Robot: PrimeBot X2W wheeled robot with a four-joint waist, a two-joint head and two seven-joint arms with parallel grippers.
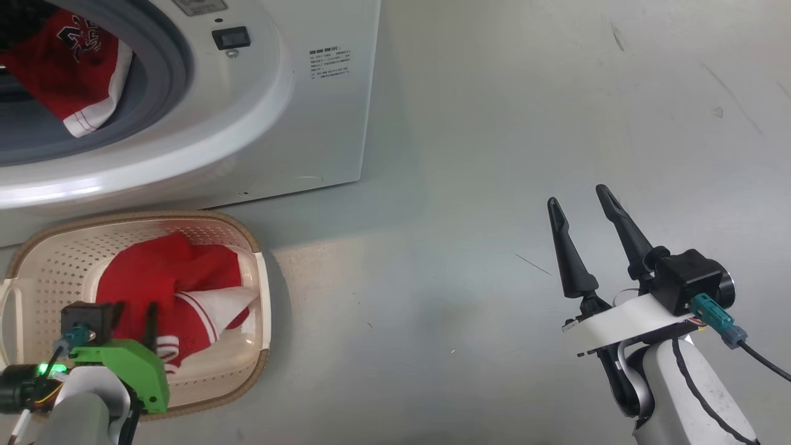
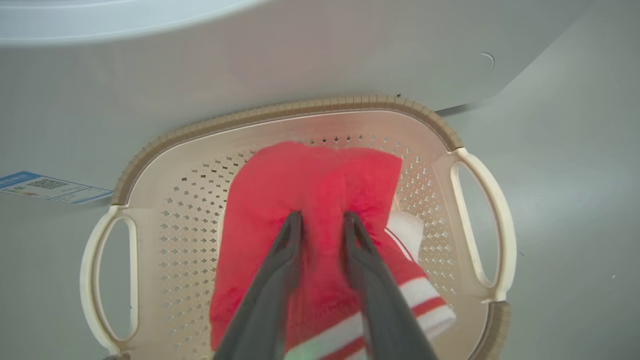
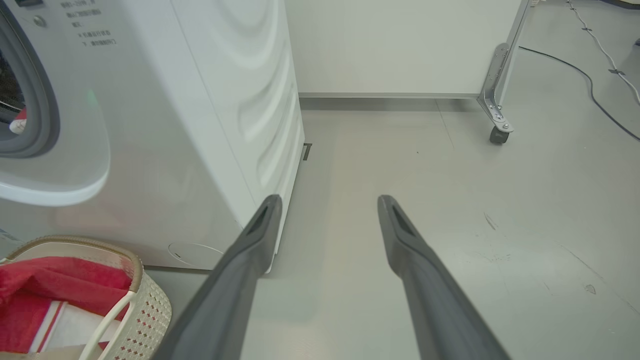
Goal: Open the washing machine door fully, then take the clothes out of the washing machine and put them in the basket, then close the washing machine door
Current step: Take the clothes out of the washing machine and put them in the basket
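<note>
Dropping load, I reckon: left jaws half-parted astride bright red white-striped garment [image 2: 310, 180], cream perforated plastic basket [image 2: 280, 112] beneath them; right jaws spread, empty, parked aside.

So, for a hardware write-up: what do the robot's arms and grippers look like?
The left gripper and right gripper each have two long dark grey fingers. The left wrist has a green bracket and a glowing green light; the right, a white bracket. Each carries a black camera block with a teal plug; forearms are pale grey.
</note>
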